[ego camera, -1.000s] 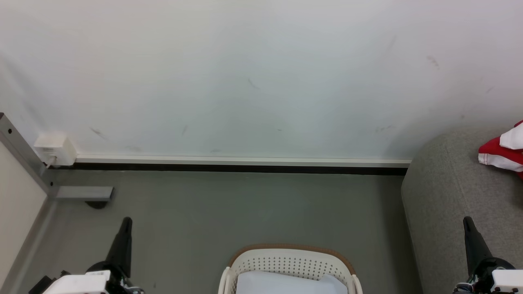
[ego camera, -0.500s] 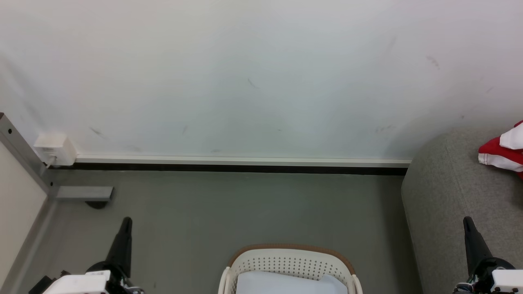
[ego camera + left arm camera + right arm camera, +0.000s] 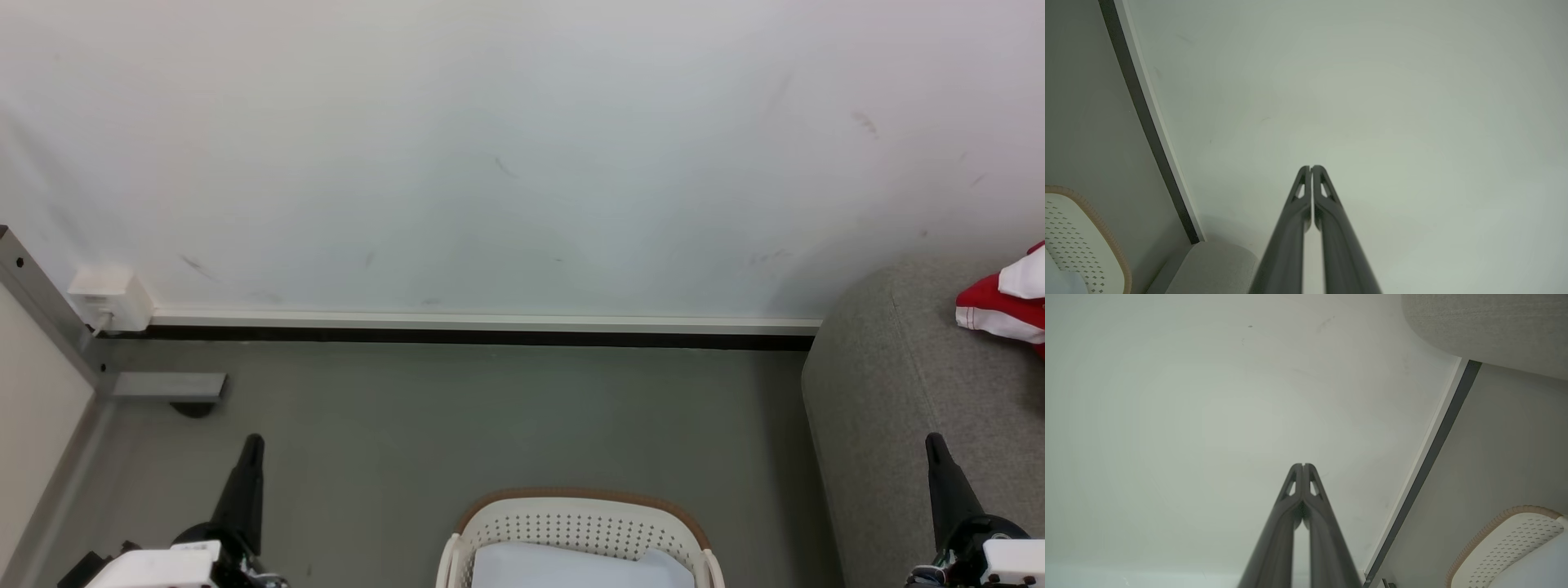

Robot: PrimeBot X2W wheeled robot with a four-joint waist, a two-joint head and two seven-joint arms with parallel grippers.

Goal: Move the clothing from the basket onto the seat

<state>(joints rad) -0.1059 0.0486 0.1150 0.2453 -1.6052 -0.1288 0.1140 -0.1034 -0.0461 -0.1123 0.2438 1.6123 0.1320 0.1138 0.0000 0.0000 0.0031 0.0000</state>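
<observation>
Nearest the camera, the left gripper and the right gripper are hanging low at either side, each with its two dark fingers pressed together and holding nothing. Between them, the basket is sitting on the grey floor, its near part cut off by the edge of the head view. Inside it a pale surface is showing, and what it is cannot be told. No red is showing in the part that can be seen.

To the right, the seat is standing just beside the basket. The clothing, red with white patches, is lying on top of the seat at the far right edge of the head view. Beyond, the skirting board is running along a scuffed white wall.

The robot appears to be pausing between transfers, or nearing the end of the job. The next move is calling for a look down into the basket. If any garment is remaining there, one gripper will need to spread its fingers and reach in over the rim.
</observation>
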